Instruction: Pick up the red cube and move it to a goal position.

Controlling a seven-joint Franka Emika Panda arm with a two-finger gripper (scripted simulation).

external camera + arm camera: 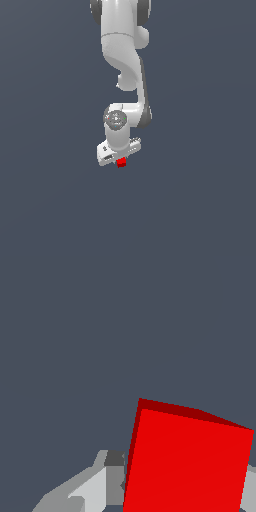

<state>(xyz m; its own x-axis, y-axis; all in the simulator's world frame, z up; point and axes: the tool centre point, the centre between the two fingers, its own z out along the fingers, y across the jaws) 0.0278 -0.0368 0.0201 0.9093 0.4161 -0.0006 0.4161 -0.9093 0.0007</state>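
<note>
The red cube (121,162) is a tiny bright red block right under the white hand of my gripper (120,159), near the middle of the exterior view. In the wrist view the red cube (187,461) looks very large and sits between the two grey fingers (107,483), one on each side, both against its faces. My gripper (185,493) is shut on the cube. In the exterior view the hand hides the fingers.
The white arm (125,60) comes down from the top of the exterior view to the hand. A plain dark grey-blue floor (200,200) lies all around. No goal marker shows.
</note>
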